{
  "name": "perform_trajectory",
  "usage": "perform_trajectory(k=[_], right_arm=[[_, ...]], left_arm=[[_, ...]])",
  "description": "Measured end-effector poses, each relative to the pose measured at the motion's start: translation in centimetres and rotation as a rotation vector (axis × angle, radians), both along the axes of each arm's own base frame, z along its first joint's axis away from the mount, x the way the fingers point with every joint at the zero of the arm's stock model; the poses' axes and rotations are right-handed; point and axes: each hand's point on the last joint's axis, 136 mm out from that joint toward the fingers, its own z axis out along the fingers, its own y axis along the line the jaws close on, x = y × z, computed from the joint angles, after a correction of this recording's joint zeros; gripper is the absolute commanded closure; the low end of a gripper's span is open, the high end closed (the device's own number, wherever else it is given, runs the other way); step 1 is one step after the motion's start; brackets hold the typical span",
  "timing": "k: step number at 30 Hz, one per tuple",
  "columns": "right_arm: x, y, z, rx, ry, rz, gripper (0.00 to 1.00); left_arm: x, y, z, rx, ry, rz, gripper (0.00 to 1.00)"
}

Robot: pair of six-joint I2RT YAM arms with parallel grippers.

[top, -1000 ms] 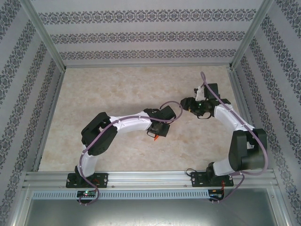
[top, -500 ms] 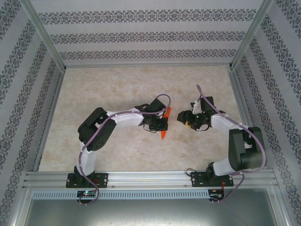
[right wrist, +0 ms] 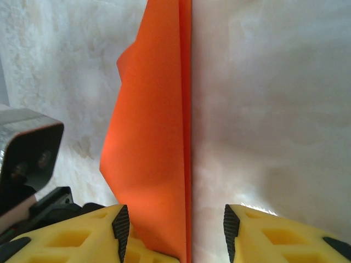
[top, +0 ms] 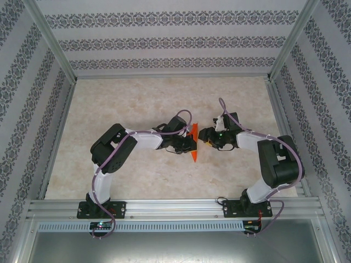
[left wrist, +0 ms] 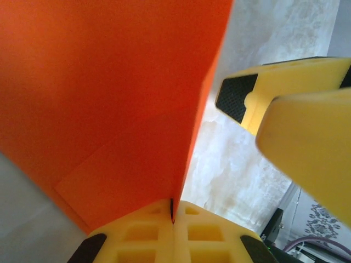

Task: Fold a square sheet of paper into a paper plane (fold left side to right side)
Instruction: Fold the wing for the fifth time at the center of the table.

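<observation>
Marble-look table (top: 137, 98) stands between patterned walls. Near the table's middle, the left gripper (left wrist: 173, 211) is clamped tight on the orange paper plane (top: 193, 143). The right gripper (right wrist: 173, 224), just beside it, has its 2 jaws parted, facing the plane's folded edge without gripping it.

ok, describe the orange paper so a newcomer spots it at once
Find the pale marbled table inside the patterned walls, where the white left arm and right arm meet near its middle. Between their tips is a thin, folded bright orange paper sheet, pinched in the left end effector. It alone is flat, sharp-pointed and vivid orange.
</observation>
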Motion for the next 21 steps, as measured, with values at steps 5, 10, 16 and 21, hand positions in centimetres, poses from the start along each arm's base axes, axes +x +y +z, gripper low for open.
perform_trajectory(k=[5,10,16,21], right_arm=[[0.3,0.8,-0.8,0.015,0.014,0.004,0.51],[0.5,1.7,-1.3,0.023,0.032,0.022,0.55],[1.1,2.3,-1.5,0.024,0.045,0.025,0.62],[1.2,2.3,-1.8,0.016,0.068,0.025,0.63]], left_arm=[[0.1,0.2,-0.2,-0.026,0.009,0.021,0.99],[0.1,0.1,-0.2,-0.042,0.013,0.029,0.99],[0.3,0.1,0.0,-0.051,0.012,0.035,0.98],[0.3,0.1,0.0,-0.051,0.014,0.037,0.92]])
